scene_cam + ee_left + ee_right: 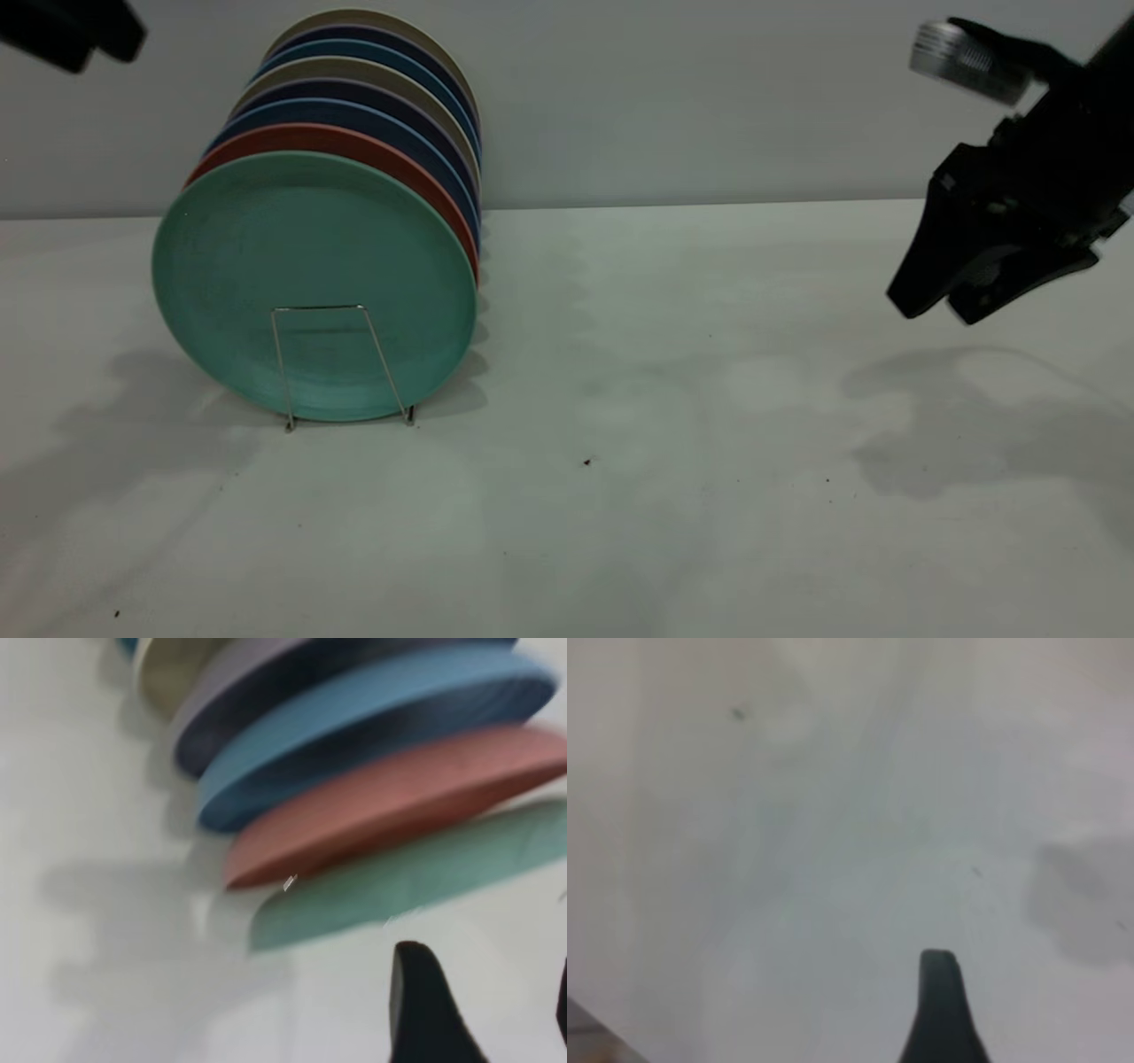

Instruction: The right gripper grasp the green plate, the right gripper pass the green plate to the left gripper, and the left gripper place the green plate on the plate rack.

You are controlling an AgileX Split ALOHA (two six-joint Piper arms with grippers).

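The green plate (310, 266) stands upright at the front of a row of plates, leaning behind the front loop of the silver wire plate rack (319, 307). Its edge shows in the left wrist view (416, 877). My left gripper (71, 31) hangs high at the far left, above and apart from the plates. In its wrist view it (487, 1001) is open and empty. My right gripper (935, 310), with the silver cylinder on top, hovers above the table at the far right, open and empty. Only one of its fingers (939, 1010) shows in the right wrist view.
Behind the green plate stand a salmon-pink plate (354, 142), dark blue plates (354, 111) and beige ones, all upright in the rack. The white table (664, 443) stretches between the rack and my right gripper. A grey wall rises behind.
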